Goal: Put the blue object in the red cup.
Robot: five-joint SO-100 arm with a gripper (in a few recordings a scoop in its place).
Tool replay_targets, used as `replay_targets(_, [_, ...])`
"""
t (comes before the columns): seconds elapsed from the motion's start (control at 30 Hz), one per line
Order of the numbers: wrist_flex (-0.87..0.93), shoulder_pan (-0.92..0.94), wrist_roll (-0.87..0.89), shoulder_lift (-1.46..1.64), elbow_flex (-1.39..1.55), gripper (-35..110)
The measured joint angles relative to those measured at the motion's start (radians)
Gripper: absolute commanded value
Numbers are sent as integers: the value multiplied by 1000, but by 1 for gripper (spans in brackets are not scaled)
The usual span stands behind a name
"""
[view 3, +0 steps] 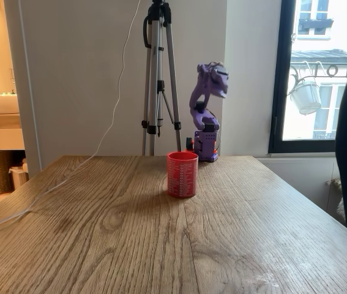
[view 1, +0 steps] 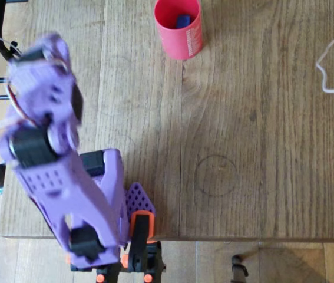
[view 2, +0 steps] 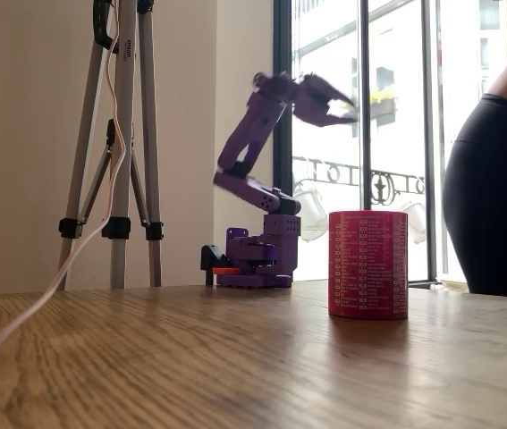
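Your small blue plastic brick [view 1: 182, 21] already lies inside the red plastic cup [view 1: 179, 35] — gripper [view 2: 342, 105] raised, released, nothing left.

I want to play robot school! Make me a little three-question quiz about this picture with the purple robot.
1. True or false: the blue object lies inside the red cup.
2. Where does the red cup stand? A) on the wooden table B) on the floor C) on the tripod
3. Fill in: the purple arm is raised ____ the table, away from the cup.

Key: 1 true; 2 A; 3 above.
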Motion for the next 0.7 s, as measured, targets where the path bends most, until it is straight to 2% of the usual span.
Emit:
replay_targets(0.17, [-21, 26, -57, 255, 198, 0])
replay_targets(0.37, [-158, 41, -66, 282, 347, 0])
replay_targets(0.5, [-305, 51, -28, 282, 529, 0])
replay_targets(0.7, [-284, 54, 135, 275, 913, 1])
